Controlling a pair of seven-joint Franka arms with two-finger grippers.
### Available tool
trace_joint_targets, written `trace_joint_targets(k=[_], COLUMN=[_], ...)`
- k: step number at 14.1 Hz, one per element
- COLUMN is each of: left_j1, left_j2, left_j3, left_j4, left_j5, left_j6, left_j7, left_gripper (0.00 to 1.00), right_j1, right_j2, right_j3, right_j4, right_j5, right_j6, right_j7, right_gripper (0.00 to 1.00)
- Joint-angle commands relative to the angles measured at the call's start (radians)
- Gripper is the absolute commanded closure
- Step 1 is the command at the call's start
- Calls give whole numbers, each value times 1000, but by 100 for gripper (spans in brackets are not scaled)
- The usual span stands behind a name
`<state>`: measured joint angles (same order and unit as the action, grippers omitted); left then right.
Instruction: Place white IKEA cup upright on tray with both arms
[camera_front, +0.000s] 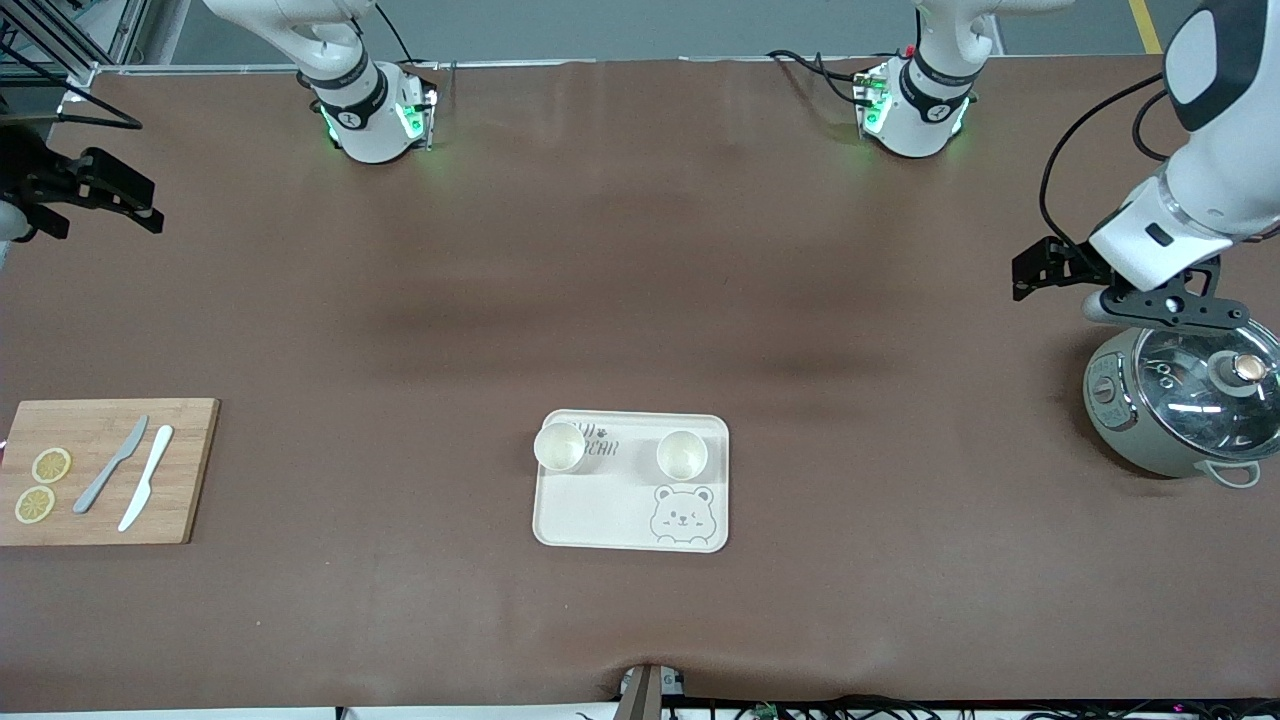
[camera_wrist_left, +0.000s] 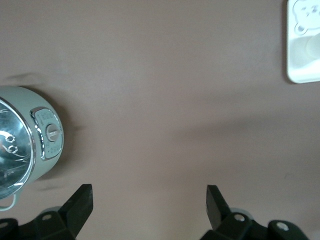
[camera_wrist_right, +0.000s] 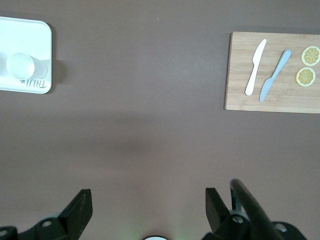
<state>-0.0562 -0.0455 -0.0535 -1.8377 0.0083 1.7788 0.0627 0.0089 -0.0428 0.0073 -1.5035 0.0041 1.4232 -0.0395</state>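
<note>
While both arms hang raised at the table's ends, the cream tray (camera_front: 600, 510) lies on the brown table (camera_front: 640, 300) at mid-length, toward the front camera. Two white cups stand upright on it: one cup (camera_front: 559, 446) toward the right arm's end, the second cup (camera_front: 682, 455) toward the left arm's end.

Left gripper (camera_wrist_left: 149, 200): fingers spread apart, holding nothing, over the table just beside the rice cooker (camera_front: 1180, 400).

Right gripper (camera_wrist_right: 147, 202): fingers parted, empty, over bare table.

Wooden cutting board (camera_front: 100, 470): carries a grey knife (camera_front: 110, 465), a white knife (camera_front: 146, 491) and two lemon slices (camera_front: 42, 485).
</note>
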Motion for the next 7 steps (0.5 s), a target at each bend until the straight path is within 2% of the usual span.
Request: trace_joint_targets(k=[1, 3, 7], left_j1=[6, 7, 9], left_j2=[-79, -108, -113], left_j3=[-16, -16, -14], left_j4=[-107, -156, -158], left_j5=[29, 29, 25], left_j6=[60, 93, 90], left_j7=[16, 16, -3], left_gripper=[0, 0, 0], right_j1=[-23, -29, -27], right_j2=[-17, -16, -17], right_j3=[10, 10, 11], right_j4=[-17, -15, -18], right_j5=[24, 24, 24], right_j6=[10, 11, 19], right_j7=[-16, -16, -16], right_gripper=[0, 0, 0])
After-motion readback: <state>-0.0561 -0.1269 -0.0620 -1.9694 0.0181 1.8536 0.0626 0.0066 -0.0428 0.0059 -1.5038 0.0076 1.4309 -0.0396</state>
